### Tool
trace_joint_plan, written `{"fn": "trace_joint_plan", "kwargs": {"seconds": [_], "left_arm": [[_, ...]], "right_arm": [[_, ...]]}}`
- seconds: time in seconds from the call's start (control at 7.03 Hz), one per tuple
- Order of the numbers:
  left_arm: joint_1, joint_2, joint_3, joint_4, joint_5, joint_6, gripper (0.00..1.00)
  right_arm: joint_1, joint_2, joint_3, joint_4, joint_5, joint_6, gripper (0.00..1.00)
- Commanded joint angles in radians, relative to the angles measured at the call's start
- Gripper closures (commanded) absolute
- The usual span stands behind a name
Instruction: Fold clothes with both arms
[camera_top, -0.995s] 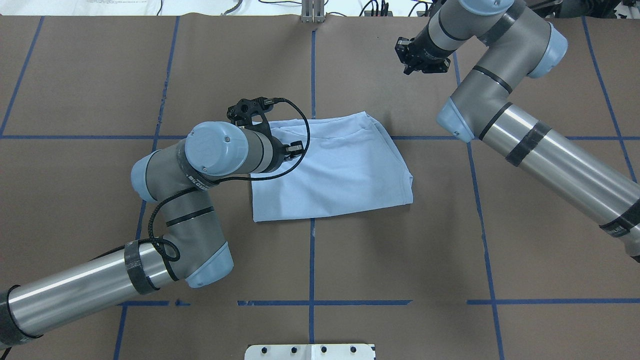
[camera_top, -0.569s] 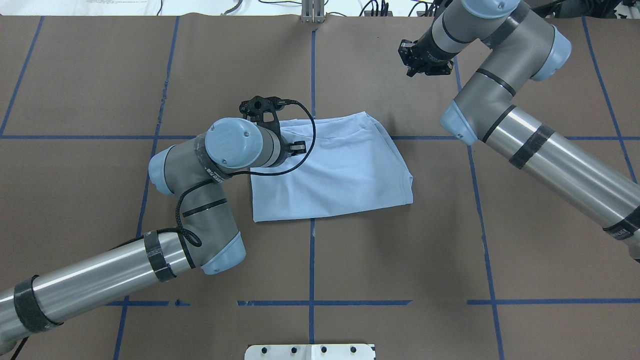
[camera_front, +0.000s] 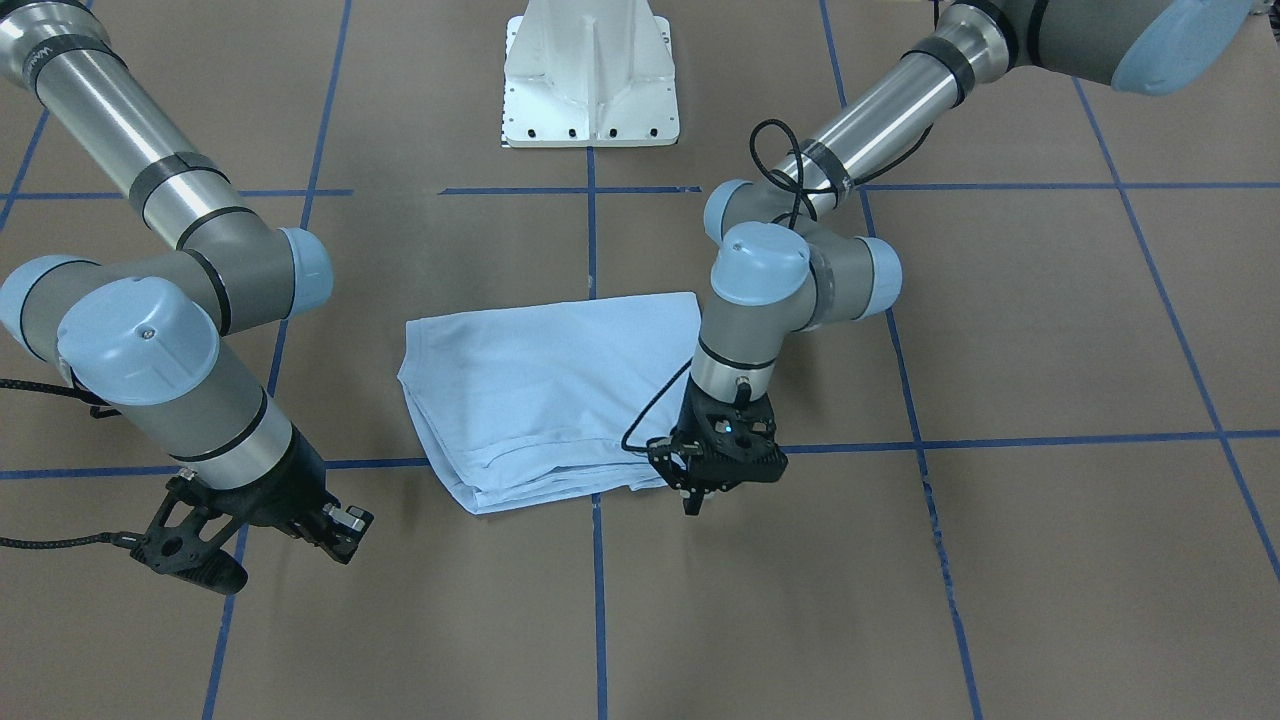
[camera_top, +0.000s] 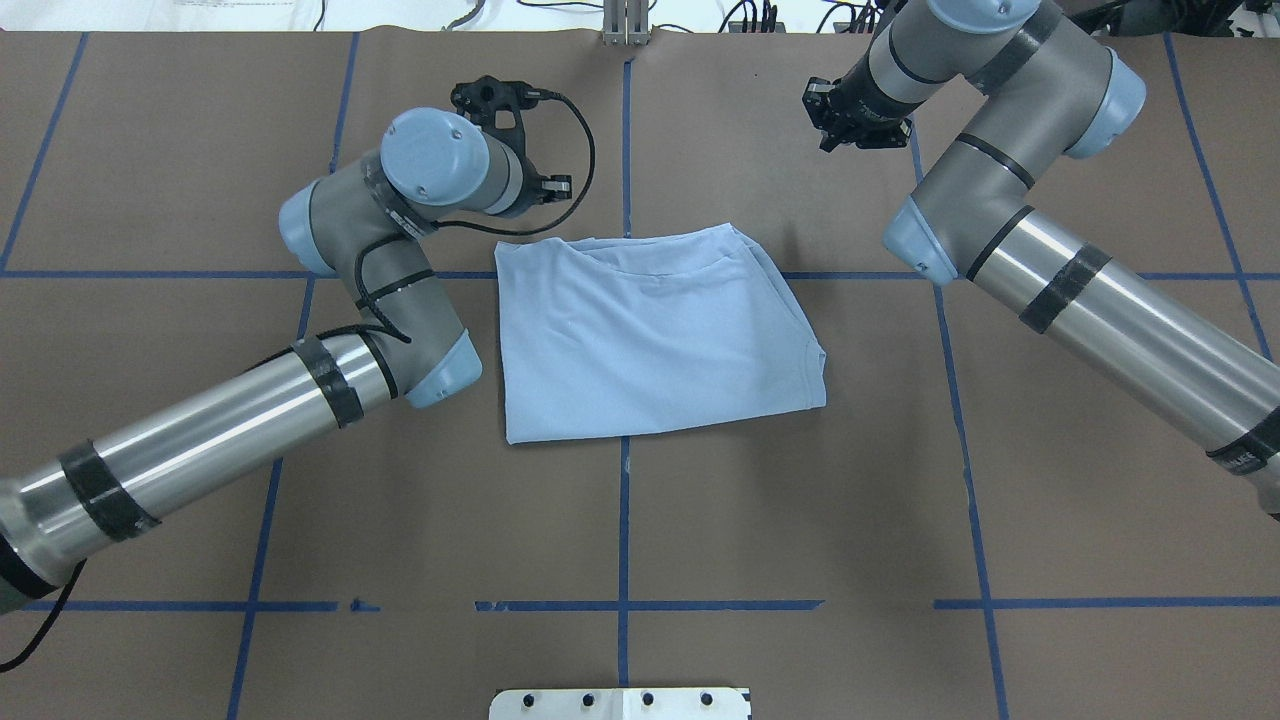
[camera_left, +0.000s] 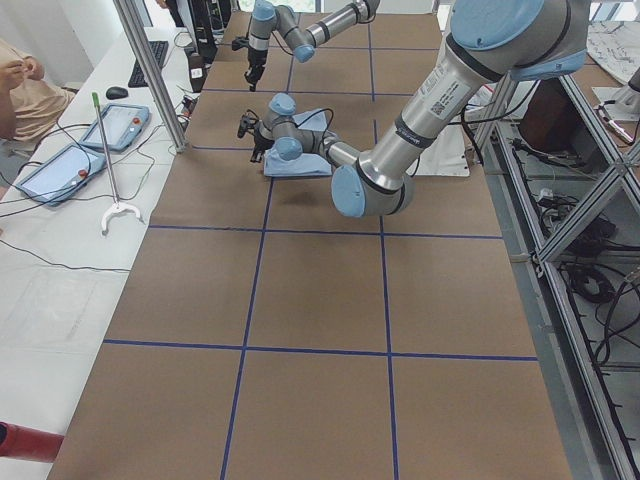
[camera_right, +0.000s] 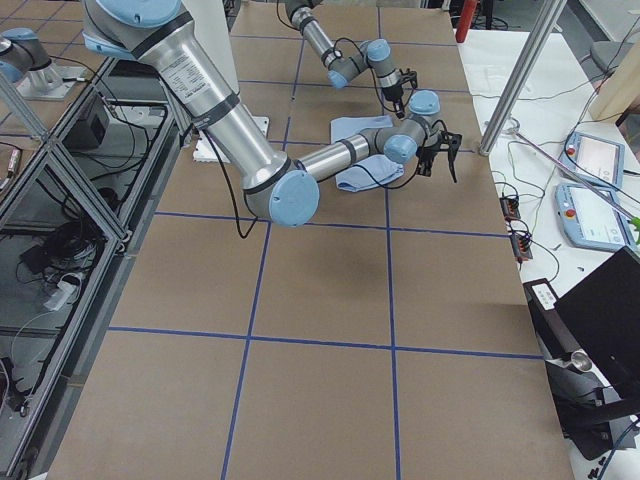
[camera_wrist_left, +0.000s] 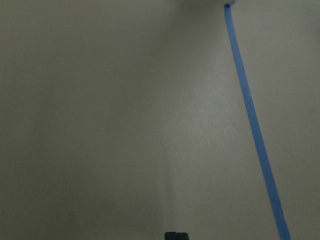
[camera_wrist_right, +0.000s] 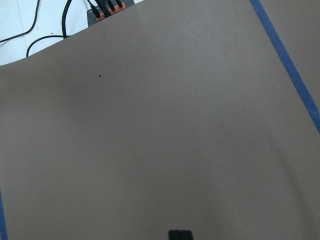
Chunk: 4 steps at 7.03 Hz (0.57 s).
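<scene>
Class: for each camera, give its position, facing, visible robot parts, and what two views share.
Front-facing: across the table, facing the robot; left arm on its right, right arm, pedestal.
Overhead: behind the robot, looking down; both arms.
Exterior left: table's left end; left arm nearest.
Exterior right: right end; right arm nearest.
Left wrist: faces table, blue tape; left gripper tip.
Right wrist: table's far edge, cables; right gripper tip.
Shared: overhead and front-facing show the T-shirt, mirrored.

Soft matt cloth T-shirt (camera_top: 650, 340) on matt brown paper table cover (camera_top: 800, 500)
</scene>
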Motion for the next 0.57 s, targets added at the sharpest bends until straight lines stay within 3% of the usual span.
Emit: {"fn": "trace_joint_plan", "kwargs": {"seconds": [0.0,0.14,0.43], "left_arm": [[-0.092,-0.013,0.087,-0.059,-0.033,0.11,1.0],[-0.112,-0.004,0.086,-0.059,-0.036,0.116,1.0],[-0.199,0.113,0.005,-0.062,-0.201,0.169,1.0]], "right_arm": [[0.008,-0.004,-0.009,-0.002,0.0,-0.006,1.0],[0.029,-0.007,-0.012,-0.043,0.0,-0.079,1.0],[0.11,-0.057,-0.006,-0.112,0.043,-0.284,1.0]]}}
